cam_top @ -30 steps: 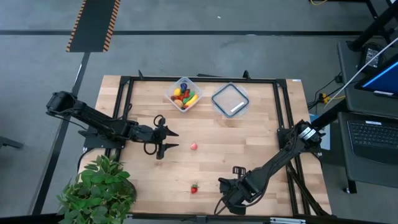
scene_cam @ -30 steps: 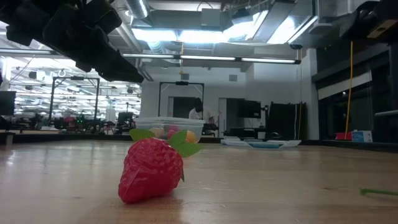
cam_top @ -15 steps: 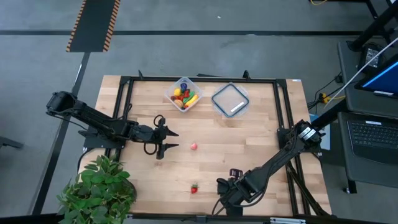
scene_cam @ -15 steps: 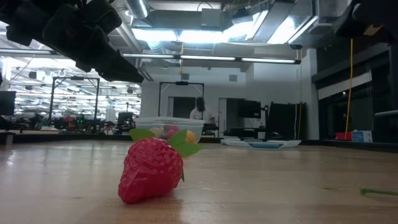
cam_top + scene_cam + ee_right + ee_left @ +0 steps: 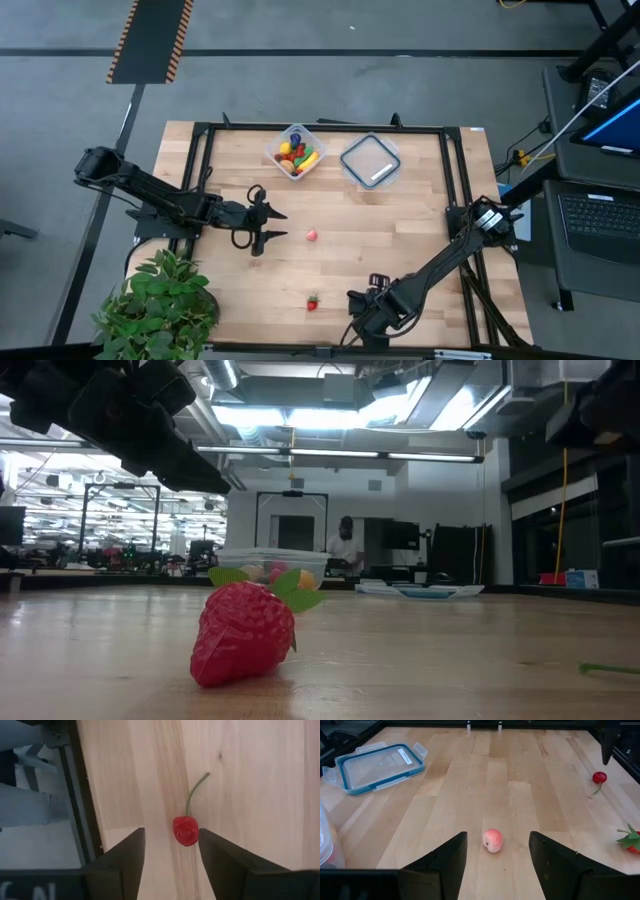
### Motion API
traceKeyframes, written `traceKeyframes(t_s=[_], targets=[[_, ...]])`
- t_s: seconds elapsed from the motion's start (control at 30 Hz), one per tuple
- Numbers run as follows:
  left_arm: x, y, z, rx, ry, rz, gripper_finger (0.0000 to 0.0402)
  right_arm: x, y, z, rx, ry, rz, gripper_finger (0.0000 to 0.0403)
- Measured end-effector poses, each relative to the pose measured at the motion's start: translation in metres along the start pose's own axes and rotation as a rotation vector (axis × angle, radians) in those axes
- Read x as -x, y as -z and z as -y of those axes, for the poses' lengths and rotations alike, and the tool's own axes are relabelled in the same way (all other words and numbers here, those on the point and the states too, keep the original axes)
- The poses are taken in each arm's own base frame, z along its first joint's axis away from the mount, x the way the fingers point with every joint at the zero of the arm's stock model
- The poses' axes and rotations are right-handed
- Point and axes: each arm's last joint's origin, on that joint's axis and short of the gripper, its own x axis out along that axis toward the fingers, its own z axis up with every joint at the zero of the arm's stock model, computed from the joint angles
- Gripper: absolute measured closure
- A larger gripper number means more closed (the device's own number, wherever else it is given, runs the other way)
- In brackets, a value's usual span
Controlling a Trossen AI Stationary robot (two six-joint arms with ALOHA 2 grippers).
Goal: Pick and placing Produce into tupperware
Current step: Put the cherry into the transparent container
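Note:
The tupperware [image 5: 295, 151] stands at the table's far side and holds several pieces of produce. A pink peach [image 5: 311, 236] and a strawberry [image 5: 313, 302] lie on the wood, and the strawberry [image 5: 245, 632] is close in the low view. A red cherry [image 5: 185, 830] with a green stem lies near the front edge. My right gripper [image 5: 377, 282] hangs open over it, pointing down, one finger on each side [image 5: 170, 842]. My left gripper [image 5: 283, 225] waits open left of the peach [image 5: 493, 840], clear of it.
The flat lid [image 5: 370, 160] with its white label lies right of the tupperware. A black frame [image 5: 455, 200] runs around the table, and its front rail [image 5: 80, 795] is close to the cherry. A potted plant [image 5: 160, 300] stands at the near left corner.
My right gripper has opened over the cherry near the table's front edge. The left arm and the produce on the table have kept still.

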Motion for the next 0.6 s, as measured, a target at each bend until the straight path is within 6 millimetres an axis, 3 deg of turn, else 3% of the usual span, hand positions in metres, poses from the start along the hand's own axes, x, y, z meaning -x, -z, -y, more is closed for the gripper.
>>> traceKeyframes(t_s=[0.3, 0.6], targets=[[0.0, 0.002, 0.0, -0.007, -0.004, -0.023, 0.0195, -0.003, 0.001, 0.002, -0.023, 0.02, 0.006, 0.0215], [0.0, 0.004, -0.001, -0.012, -0.006, -0.039, 0.0195, -0.02, 0.01, 0.012, -0.077, 0.04, -0.009, 0.0215]])
